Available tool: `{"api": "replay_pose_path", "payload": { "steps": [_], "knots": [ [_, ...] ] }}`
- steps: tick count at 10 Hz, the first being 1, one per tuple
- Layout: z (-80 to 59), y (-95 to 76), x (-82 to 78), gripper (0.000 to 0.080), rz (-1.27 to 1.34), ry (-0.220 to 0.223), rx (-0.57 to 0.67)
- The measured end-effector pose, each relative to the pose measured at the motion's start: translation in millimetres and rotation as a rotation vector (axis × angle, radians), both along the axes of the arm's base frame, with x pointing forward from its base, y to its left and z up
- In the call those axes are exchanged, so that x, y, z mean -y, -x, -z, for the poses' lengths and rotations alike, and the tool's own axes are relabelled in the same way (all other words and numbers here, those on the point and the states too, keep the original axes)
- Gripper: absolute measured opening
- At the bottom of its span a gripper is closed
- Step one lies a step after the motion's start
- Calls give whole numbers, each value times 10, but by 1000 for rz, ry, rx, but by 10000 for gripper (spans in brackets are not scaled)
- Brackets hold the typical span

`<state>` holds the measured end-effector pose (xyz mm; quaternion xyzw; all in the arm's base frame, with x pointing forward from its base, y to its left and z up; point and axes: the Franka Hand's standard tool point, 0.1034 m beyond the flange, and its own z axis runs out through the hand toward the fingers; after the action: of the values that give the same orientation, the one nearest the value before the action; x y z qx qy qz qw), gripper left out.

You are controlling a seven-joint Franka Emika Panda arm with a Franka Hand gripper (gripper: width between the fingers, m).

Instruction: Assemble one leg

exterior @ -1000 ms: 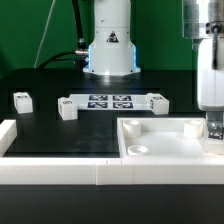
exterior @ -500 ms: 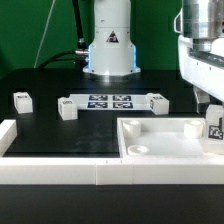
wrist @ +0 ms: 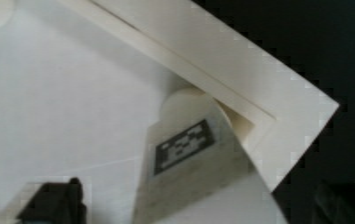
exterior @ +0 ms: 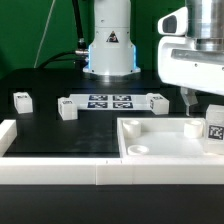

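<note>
A leg (exterior: 214, 127), a stubby white block with a tag, stands upright on the large white panel (exterior: 160, 143) at its corner on the exterior view's right. My gripper (exterior: 208, 106) hangs just above it, open, and touches nothing. In the wrist view the leg (wrist: 195, 150) stands in the panel's corner (wrist: 85, 90), and my gripper (wrist: 192, 205) has its two dark fingers (wrist: 53, 200) well apart on either side of it. Three more legs lie on the black table: one (exterior: 22, 99) at the exterior view's left, one (exterior: 67, 108) nearer the middle, one (exterior: 157, 100) beside the marker board.
The marker board (exterior: 110, 101) lies flat on the table before the robot base (exterior: 108, 45). A white rail (exterior: 50, 172) runs along the front edge and turns up at the exterior view's left (exterior: 6, 135).
My gripper has opened wider above the leg on the panel. The leg has stayed standing on the panel's corner.
</note>
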<state>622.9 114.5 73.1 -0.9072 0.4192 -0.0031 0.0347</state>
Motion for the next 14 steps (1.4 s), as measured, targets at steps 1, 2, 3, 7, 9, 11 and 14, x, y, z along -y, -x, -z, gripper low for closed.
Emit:
{"api": "replay_pose_path", "payload": {
  "steps": [1,2,3,7,9,11,14],
  "knots": [
    [-7,-4,3,649,-79,11,2],
    [-7,-6,18,649,-178,25,7],
    [-6,-11,33,649,-269,33,14],
    [-3,-12,43,443,-364,42,20],
    [-4,-12,42,290,-331,40,19],
    [-3,-11,39,290,-234,35,14],
    [9,2,42,290,77,20,0]
  ]
}}
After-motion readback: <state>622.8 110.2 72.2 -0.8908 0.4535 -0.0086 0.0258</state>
